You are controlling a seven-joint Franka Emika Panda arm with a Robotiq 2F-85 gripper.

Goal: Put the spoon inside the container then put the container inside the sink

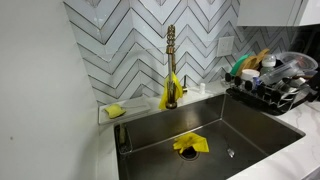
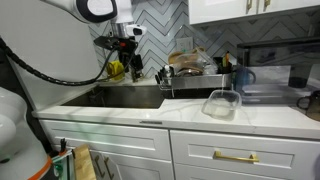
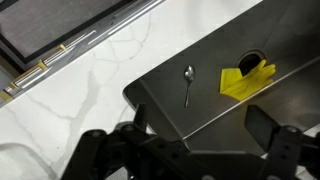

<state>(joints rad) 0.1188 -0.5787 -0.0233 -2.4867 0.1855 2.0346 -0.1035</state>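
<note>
A metal spoon (image 3: 188, 84) lies flat on the floor of the steel sink (image 3: 215, 112), beside a yellow glove (image 3: 245, 80) that partly covers the drain. My gripper (image 3: 203, 130) is open and empty, high above the sink floor, with the spoon ahead of its fingers. In an exterior view the gripper (image 2: 126, 36) hangs over the sink (image 2: 120, 97). The clear plastic container (image 2: 222, 103) stands empty on the white counter to the right of the sink, far from the gripper. It is partly seen in the wrist view.
A brass faucet (image 1: 170, 65) stands behind the sink (image 1: 260, 125) with a yellow item at its base. A black dish rack (image 1: 275, 85) full of dishes sits beside the sink, and it also shows from the other side (image 2: 195, 75). A yellow sponge (image 1: 115, 111) lies on the back ledge.
</note>
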